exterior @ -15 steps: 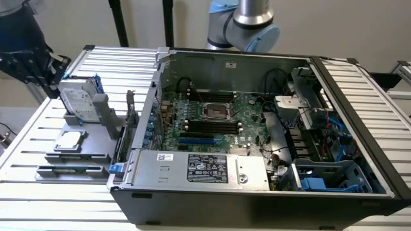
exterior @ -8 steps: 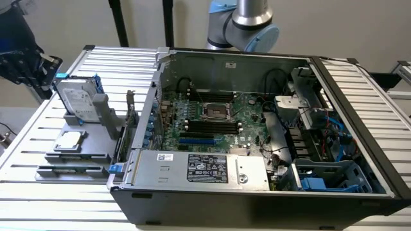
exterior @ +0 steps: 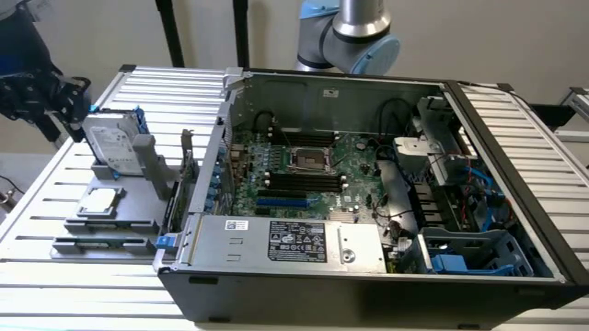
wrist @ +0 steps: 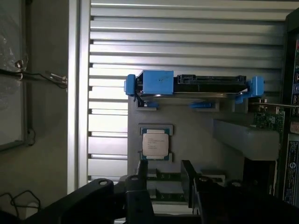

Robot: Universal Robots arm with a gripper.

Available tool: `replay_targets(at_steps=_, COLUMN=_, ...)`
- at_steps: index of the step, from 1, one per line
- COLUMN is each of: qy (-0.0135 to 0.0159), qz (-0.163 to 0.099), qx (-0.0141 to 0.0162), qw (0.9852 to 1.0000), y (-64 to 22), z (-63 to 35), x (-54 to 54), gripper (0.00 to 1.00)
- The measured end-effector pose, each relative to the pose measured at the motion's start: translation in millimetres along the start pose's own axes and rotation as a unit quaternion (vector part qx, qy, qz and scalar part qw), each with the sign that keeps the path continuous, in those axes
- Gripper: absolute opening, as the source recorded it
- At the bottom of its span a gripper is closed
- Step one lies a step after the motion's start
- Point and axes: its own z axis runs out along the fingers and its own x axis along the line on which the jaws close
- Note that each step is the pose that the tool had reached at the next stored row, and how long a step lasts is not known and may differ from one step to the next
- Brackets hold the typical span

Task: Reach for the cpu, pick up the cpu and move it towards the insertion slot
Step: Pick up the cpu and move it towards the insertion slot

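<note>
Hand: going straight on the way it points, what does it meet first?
Likely the green memory stick on the grey tray, between the hand's open fingers, short of the cpu; depth unclear.

The computer case (exterior: 368,296) lies open on the table (exterior: 37,207). Inside, the socket (exterior: 310,160) sits on the motherboard (exterior: 363,155) between two banks of memory slots (exterior: 304,181), the power supply (exterior: 294,241) in front. On the exterior view's left, just beside the case, a rack (exterior: 152,172) holds the chip (exterior: 99,200) flat, with the hard drive (exterior: 112,141) upright behind it.
</note>
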Motion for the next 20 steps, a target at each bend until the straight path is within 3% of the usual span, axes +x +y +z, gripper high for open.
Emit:
replay_targets(at_steps=3, qy=0.0000, qz=0.000, qx=0.0000, qw=1.0000, y=0.0, z=0.1, x=0.0, gripper=0.53)
replay_targets(at_steps=5, qy=-0.0002, qz=0.000, qx=-0.0001, qw=1.0000, y=-0.1, z=3.6, x=0.0, gripper=0.53)
replay_targets(at_steps=6, qy=-0.0002, qz=0.000, qx=0.0000, qw=1.0000, y=-0.2, z=5.2, x=0.0, gripper=0.60)
replay_targets(at_steps=20, qy=0.0003, qz=-0.014, qx=0.0000, qw=0.9999, y=-1.1, z=30.7, x=1.1, gripper=0.60)
